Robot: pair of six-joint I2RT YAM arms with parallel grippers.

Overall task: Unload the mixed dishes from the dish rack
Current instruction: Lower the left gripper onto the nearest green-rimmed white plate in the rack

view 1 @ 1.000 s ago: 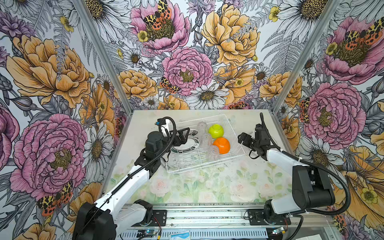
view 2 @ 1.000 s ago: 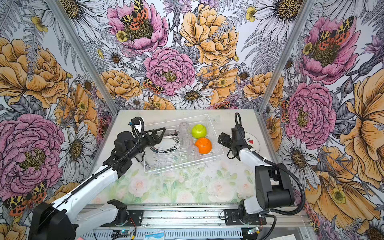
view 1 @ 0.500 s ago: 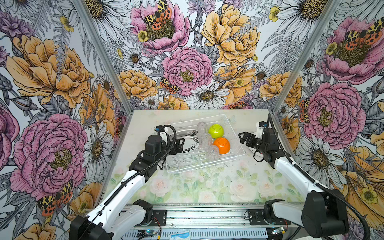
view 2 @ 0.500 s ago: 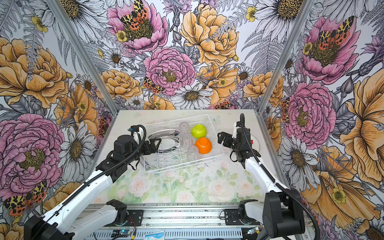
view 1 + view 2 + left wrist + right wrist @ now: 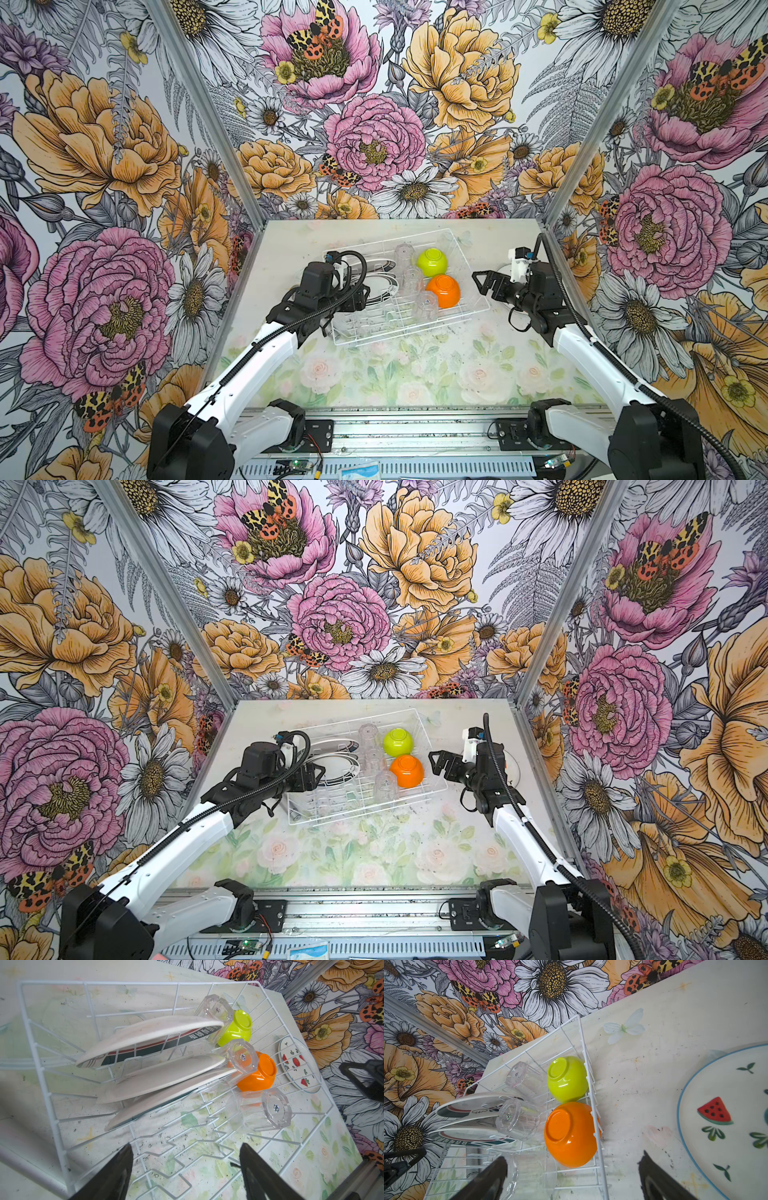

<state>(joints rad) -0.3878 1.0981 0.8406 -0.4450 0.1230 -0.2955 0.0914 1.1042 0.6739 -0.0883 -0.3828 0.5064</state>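
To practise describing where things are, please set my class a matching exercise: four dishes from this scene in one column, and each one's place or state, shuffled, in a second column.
Column A
1. lime-green bowl
2. orange bowl
3. watermelon plate
4. dark-rimmed plates

Column B
a. propped on edge in the slots of the dish rack
b. lying flat on the table, outside the rack
c. upside down in the rack, the farther bowl in both top views
d. upside down in the rack, the nearer bowl in both top views

Pairs: 1-c, 2-d, 3-b, 4-a
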